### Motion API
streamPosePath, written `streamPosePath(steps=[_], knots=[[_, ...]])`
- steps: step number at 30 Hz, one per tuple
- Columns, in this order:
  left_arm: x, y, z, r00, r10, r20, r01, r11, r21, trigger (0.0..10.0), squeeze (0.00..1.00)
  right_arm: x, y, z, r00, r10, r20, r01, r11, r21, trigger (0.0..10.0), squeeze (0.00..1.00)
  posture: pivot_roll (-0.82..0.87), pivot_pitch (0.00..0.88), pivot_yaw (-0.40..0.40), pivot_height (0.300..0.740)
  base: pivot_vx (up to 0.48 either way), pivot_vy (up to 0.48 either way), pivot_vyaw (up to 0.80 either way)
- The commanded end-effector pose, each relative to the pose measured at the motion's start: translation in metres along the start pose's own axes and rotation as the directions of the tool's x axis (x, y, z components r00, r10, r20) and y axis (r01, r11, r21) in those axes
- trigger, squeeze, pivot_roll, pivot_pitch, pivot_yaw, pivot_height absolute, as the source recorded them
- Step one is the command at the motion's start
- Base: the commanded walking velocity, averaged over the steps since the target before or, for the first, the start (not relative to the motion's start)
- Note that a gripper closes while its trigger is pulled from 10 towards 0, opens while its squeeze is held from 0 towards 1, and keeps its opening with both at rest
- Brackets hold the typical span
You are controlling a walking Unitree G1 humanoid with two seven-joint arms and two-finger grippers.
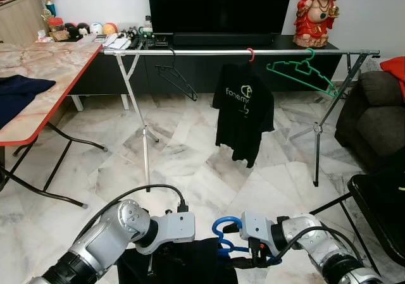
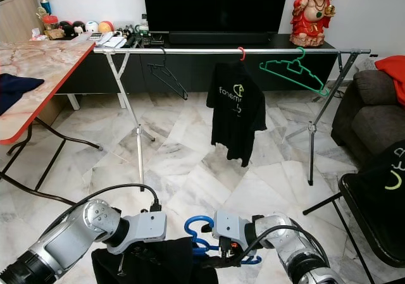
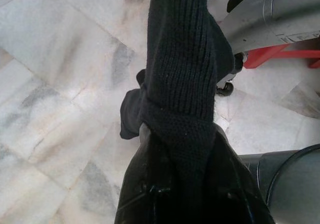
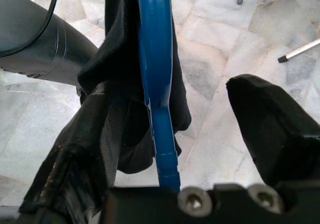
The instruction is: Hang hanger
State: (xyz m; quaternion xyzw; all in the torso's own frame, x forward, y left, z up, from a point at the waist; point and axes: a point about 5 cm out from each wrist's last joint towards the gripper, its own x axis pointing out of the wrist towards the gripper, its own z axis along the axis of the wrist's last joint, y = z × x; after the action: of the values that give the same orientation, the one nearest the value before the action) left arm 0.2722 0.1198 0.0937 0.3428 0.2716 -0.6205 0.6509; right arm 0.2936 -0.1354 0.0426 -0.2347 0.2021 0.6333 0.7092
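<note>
Low in front of the robot, the left gripper (image 3: 175,134) is clenched on a dark ribbed garment (image 3: 182,59), a fold of which is bunched between its fingers over the marble floor (image 1: 190,151). Just beside it, the right gripper (image 4: 170,149) has its fingers spread apart, with the blue hanger (image 4: 157,59) between them and the black cloth draped along it; both fingers stand clear of the hanger. The hanger's blue hook (image 1: 224,230) curls up between the two wrists. Further ahead a silver clothes rail (image 1: 240,52) spans the room, carrying an empty black hanger (image 1: 177,78), a black T-shirt (image 1: 243,113) on a red hook, and an empty green hanger (image 1: 300,72). The shirt's chest print begins "fonem", with the rest lost in a fold. A red-edged marble-pattern desk (image 1: 44,69) stands to the left, with dark cloth lying on it.
</note>
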Motion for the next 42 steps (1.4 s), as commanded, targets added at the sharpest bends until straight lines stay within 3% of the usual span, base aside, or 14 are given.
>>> streamPosePath(steps=[1,13,42], knots=[[-0.003,0.004,0.015,0.999,0.008,0.039,-0.01,0.998,0.057,10.0,0.0,0.003,0.001,0.001,1.0,0.016,-0.002,-0.016,1.0,-0.012,0.0,0.0,0.1,0.046,-0.053,0.74,0.0,0.0,0.0],[-0.003,0.004,0.016,0.999,0.007,0.04,-0.009,0.998,0.059,10.0,0.0,0.006,0.009,-0.007,0.998,0.055,-0.035,-0.055,0.998,0.009,0.0,0.0,0.1,0.05,-0.055,0.74,0.0,0.0,0.0],[-0.004,0.005,0.015,0.999,0.015,0.039,-0.017,0.998,0.064,10.0,0.0,0.009,0.012,-0.014,0.999,-0.01,-0.04,0.012,0.999,0.05,0.0,0.0,0.11,0.05,-0.057,0.74,0.0,0.0,0.0]])
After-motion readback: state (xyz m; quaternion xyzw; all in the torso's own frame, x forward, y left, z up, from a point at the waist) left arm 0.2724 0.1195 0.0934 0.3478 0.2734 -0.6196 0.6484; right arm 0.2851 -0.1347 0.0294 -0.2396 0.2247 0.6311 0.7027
